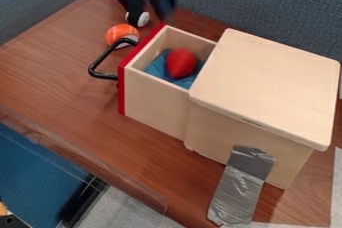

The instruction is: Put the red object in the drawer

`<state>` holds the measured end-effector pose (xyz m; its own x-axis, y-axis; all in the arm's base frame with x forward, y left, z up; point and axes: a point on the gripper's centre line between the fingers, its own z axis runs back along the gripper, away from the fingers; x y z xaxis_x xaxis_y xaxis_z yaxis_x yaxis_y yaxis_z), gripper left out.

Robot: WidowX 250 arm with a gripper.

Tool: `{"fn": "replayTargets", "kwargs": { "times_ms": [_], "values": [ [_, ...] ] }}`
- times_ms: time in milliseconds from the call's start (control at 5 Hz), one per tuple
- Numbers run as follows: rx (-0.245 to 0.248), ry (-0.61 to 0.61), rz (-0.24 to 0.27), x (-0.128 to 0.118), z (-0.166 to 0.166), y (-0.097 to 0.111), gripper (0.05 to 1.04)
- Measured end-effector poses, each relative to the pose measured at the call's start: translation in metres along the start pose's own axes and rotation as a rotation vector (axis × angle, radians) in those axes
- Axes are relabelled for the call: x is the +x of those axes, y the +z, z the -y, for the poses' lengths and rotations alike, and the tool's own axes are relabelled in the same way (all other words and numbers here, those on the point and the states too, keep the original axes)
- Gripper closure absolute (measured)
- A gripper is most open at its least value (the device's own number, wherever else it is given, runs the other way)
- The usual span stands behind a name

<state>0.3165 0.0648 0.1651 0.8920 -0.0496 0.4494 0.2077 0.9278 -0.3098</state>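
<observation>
- Claw [148, 13] hangs near the drawer's [152, 103] far front corner, fingers apart, empty.
- White-ended thing [137, 19] just below; orange striped object behind the black handle [99, 66].
- Red object [181, 63] lies on blue material [157, 67] inside the open drawer.
- Gray tape [238, 190] joins wooden box [267, 87] and surface [60, 67].

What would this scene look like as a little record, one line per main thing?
claw: black, at the top edge beyond the drawer, its two fingers parted
red object: inside the drawer, on something blue
drawer: pulled out, red front, black handle
wooden box: holds the drawer, flat top
orange striped object: on the table, near the handle
grey tape: on the box's side, running down to the table
</observation>
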Motion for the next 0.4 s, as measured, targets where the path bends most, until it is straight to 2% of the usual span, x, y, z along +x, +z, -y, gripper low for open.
{"fn": "replayTargets", "kwargs": {
  "times_ms": [200,400],
  "values": [
    [0.056,-0.051,-0.002,-0.007,-0.036,0.041,0.079],
    [0.174,-0.102,-0.091,-0.031,-0.084,0.036,0.079]
  ]
}}
